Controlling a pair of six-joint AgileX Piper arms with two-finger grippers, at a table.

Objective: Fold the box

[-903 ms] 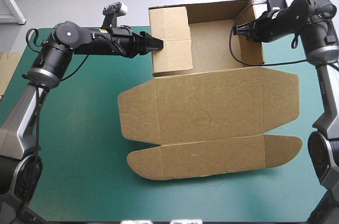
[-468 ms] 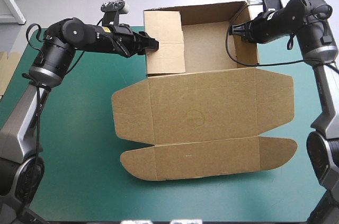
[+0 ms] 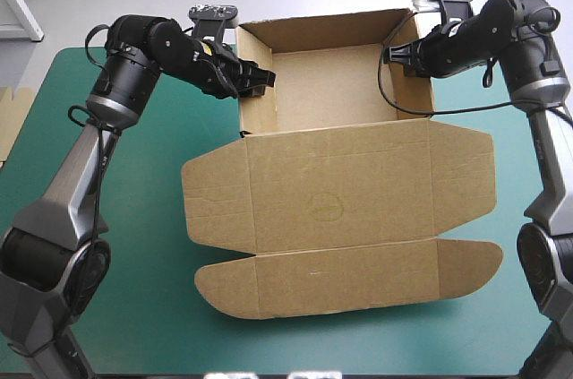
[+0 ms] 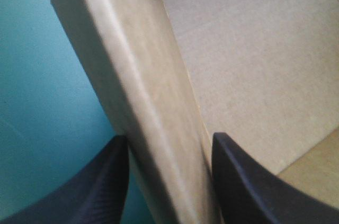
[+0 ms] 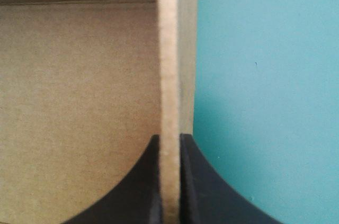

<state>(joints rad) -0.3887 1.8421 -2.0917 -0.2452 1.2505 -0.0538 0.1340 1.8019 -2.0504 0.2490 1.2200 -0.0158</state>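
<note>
Teal-green table cover [image 3: 134, 245], high view. The brown box [image 3: 340, 191] lies in the middle. Its tray, walls raised, sits at the far edge of the table, and its lid lies flat toward the near edge with the rounded flap nearest. We note a broad stretch of bare cover on the box's left side, a narrower one on its right, and a band between the flap and the near edge. A strip of more board [image 3: 5, 124] shows at the table's left edge, cut off by the picture. The left gripper [image 3: 261, 80] is at the top of the tray's left wall and the right gripper [image 3: 394, 52] at the top of the right wall. From this view we can make out both pairs of fingertips against the board.

Left wrist view. The tray's left wall rises thick between the two black fingers [image 4: 106, 181], one on the teal-green side and one on the tray-floor side. Both press against it, so the wall is pinched. The wall's foot is cut off.

Right wrist view. The black fingers [image 5: 145, 181] are pressed almost together on the thin edge of the right wall. The tray's inside lies to one side and bare cover [image 5: 265, 75] to the other.
</note>
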